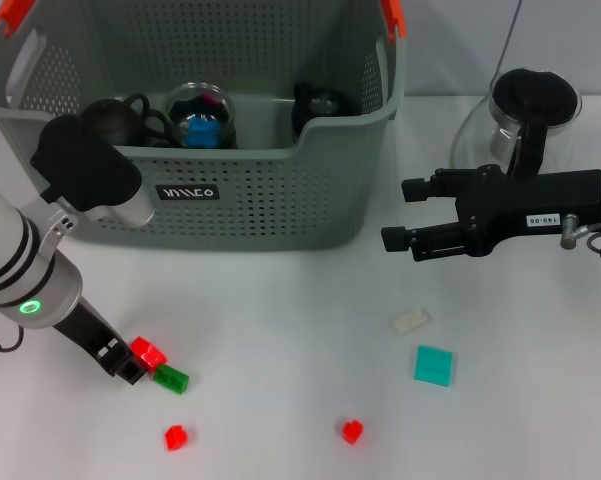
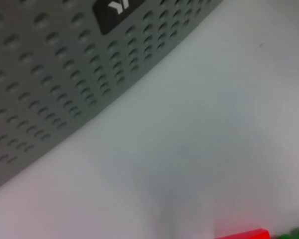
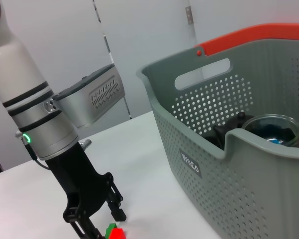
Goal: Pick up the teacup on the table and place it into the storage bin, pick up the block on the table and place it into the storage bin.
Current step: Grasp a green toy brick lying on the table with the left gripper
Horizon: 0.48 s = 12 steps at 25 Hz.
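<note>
The left gripper [image 1: 132, 366] is down at the near left of the desk [image 1: 280, 320], its fingers part open just beside a red block [image 1: 148, 351] that touches a green block [image 1: 170, 379]. The right gripper [image 1: 405, 214] hovers at the right with fingers spread and empty, a glass pot [image 1: 525, 115] behind it. The storage bin [image 1: 250, 200] stands far centre holding dark teaware and a glass jar [image 1: 202, 115], while two small red blocks [image 1: 176, 436], a teal square block [image 1: 434, 364] and a white piece [image 1: 410, 320] lie loose on the near desk.
</note>
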### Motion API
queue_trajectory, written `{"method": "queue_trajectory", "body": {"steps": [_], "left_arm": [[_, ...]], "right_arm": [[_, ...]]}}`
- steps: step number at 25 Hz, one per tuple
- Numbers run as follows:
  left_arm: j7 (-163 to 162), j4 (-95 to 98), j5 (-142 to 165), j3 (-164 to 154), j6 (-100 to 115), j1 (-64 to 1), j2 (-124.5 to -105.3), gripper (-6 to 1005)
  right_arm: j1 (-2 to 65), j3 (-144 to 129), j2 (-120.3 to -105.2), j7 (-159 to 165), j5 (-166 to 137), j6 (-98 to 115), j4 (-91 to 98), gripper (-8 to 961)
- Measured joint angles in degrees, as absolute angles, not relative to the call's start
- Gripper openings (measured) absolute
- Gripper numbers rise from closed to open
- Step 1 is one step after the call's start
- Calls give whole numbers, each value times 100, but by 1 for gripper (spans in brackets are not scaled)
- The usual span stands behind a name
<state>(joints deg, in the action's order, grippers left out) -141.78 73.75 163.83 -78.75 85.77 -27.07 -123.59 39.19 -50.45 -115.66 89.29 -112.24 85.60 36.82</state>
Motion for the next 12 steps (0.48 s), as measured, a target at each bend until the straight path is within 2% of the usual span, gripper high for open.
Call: {"method": "queue_trajectory", "body": {"steps": [12], "left_arm": [[-14200, 7354, 16383, -7875, 8568, -2707, -12366, 620]], "right_arm": [[3923, -5045, -11566, 8929, -11223, 8560, 3683, 911]]}}
